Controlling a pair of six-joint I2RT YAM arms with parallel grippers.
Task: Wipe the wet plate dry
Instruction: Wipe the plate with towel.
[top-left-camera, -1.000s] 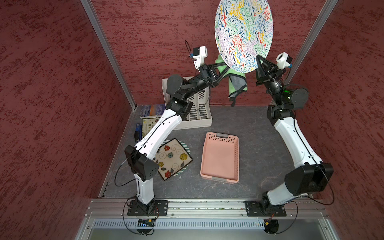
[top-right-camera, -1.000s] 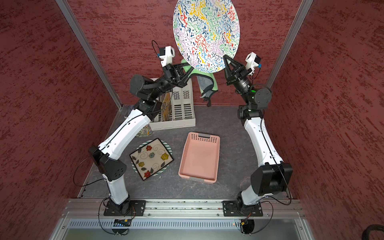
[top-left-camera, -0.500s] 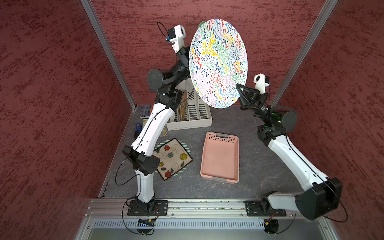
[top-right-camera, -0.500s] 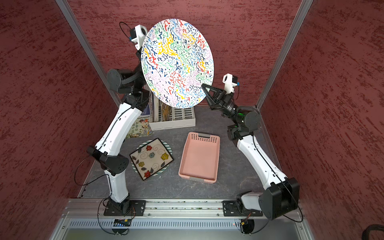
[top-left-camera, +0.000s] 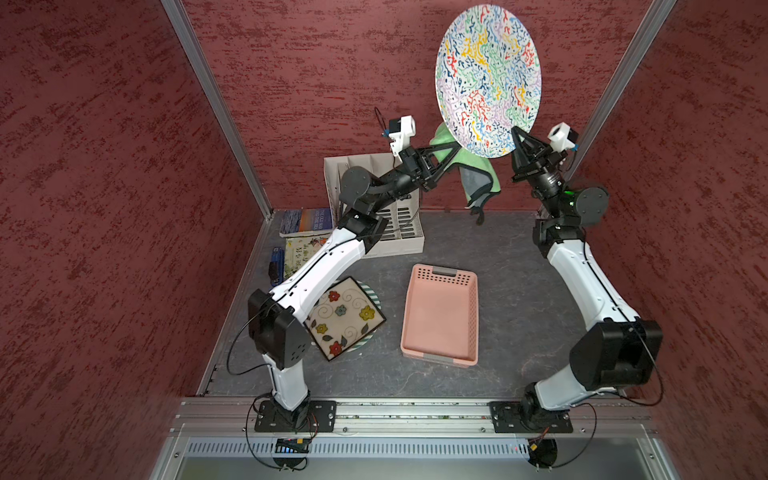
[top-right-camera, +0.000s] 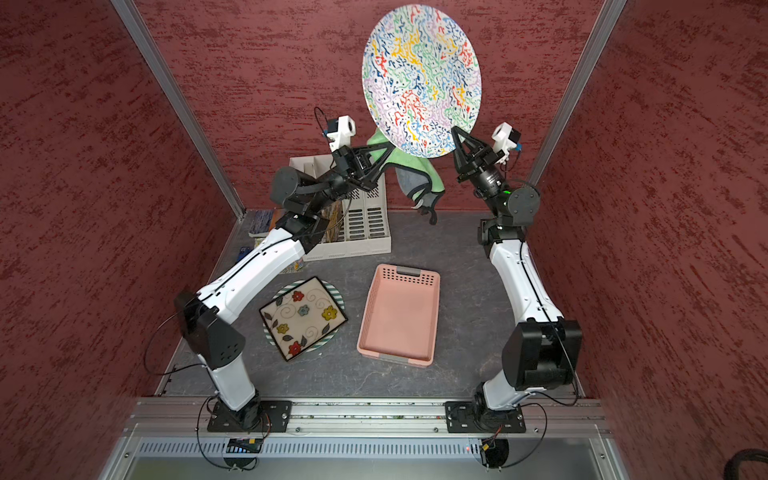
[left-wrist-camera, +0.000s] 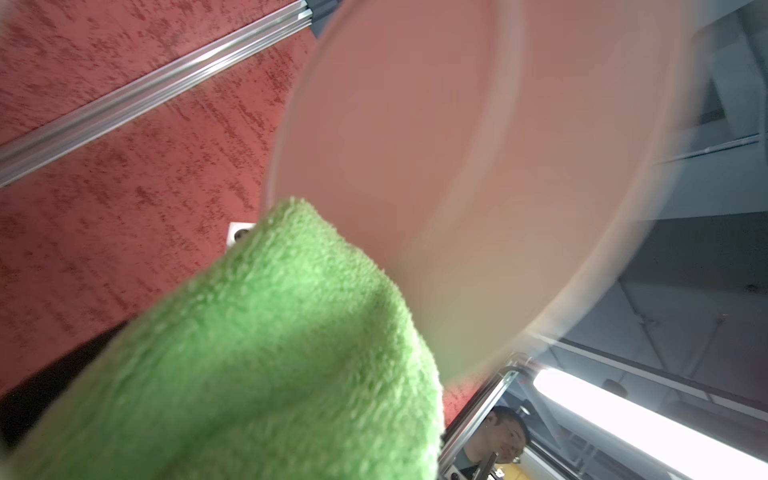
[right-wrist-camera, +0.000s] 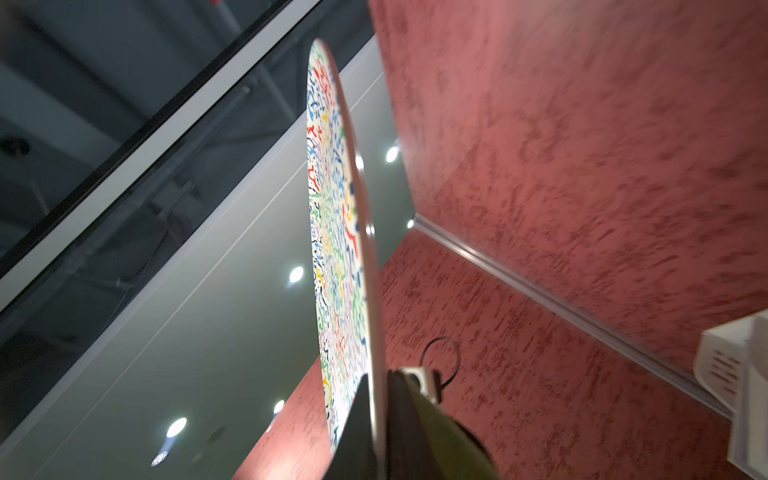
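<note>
Plate (top-left-camera: 488, 79) back up-right, pinched by R end effector (top-left-camera: 516, 134); cloth (top-left-camera: 478, 174) in L end effector (top-left-camera: 454, 146), near rack (top-left-camera: 409, 243)

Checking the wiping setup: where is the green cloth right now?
In both top views the green cloth hangs in the left gripper, raised at the back, behind the colourful plate's lower edge.

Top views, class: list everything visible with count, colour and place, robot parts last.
round plate: 1, white with multicoloured squiggles, held on edge at the back
cloth: 1, green, hanging behind that plate's lower edge
basket: 1, pink, table centre
square plate: 1, cream with flowers, front left, on the striped plate
striped plate: 1, green and white, under it
rack: 1, white, back left
books: at least 2, mixed colours, back-left corner
left gripper: 1, black, jaws shut on the cloth
right gripper: 1, black, jaws shut on the round plate's rim
</note>
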